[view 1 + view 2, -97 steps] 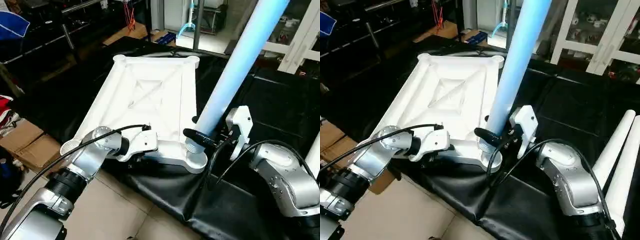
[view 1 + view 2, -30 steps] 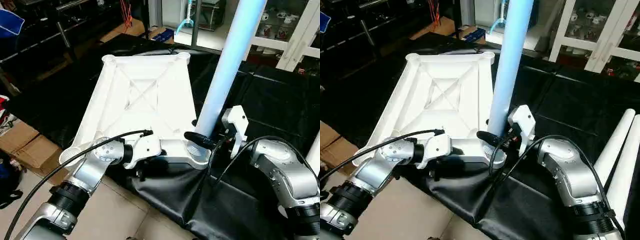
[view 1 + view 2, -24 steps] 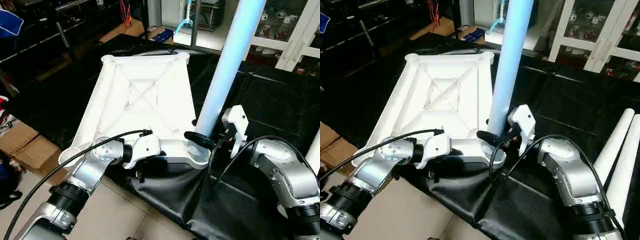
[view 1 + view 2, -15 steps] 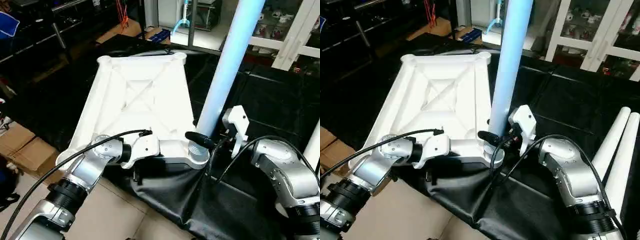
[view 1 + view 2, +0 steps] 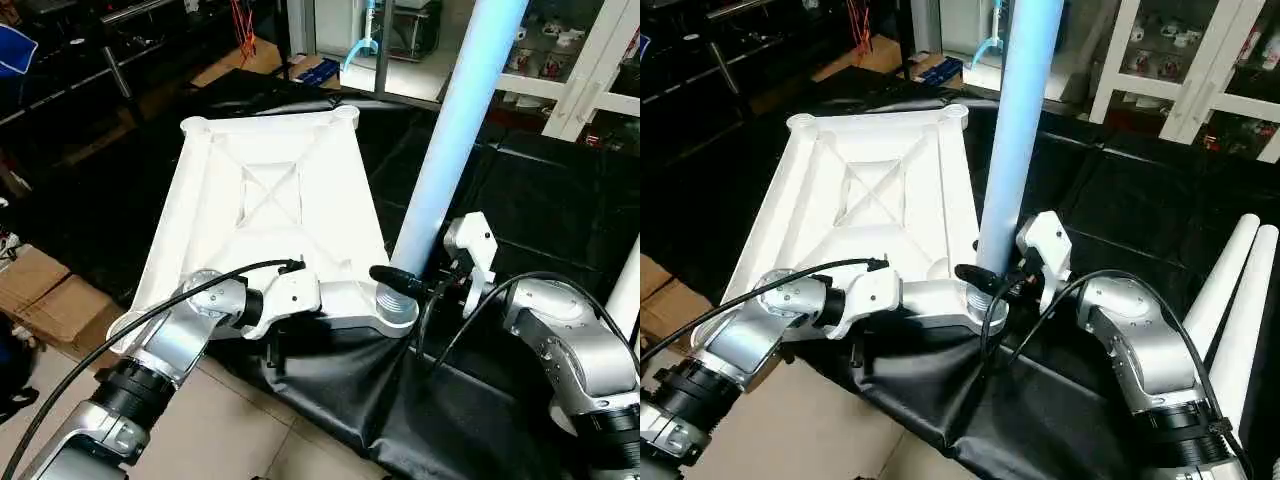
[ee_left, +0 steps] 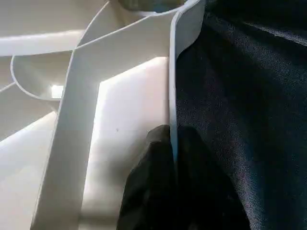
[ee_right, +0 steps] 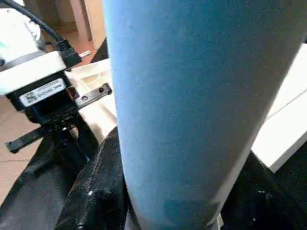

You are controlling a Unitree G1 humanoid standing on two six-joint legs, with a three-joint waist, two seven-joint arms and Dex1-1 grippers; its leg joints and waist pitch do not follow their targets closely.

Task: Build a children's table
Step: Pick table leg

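The white tabletop (image 5: 270, 200) lies upside down on black cloth, its X-ribbed underside facing up. One long leg (image 5: 450, 130) stands upright in the near right corner socket (image 5: 395, 312). My right gripper (image 5: 405, 285) is shut on that leg just above the socket, and black fingers (image 7: 96, 191) show on both sides of the tube. My left gripper (image 5: 275, 335) is at the tabletop's near edge. In the left wrist view it (image 6: 173, 141) is shut on the thin rim wall, one finger on each side. Two spare legs (image 5: 1230, 290) lie at the right.
Black cloth (image 5: 520, 200) covers the work surface and hangs over its near edge above a tiled floor. Cardboard boxes (image 5: 40, 295) sit on the floor at the left. White glass-door cabinets (image 5: 1160, 60) stand at the back right, and dark racks at the back left.
My left gripper has closed on the tabletop's near rim. The tabletop's far end has swung a little to the left, and the leg stands straighter. My right gripper keeps its hold.
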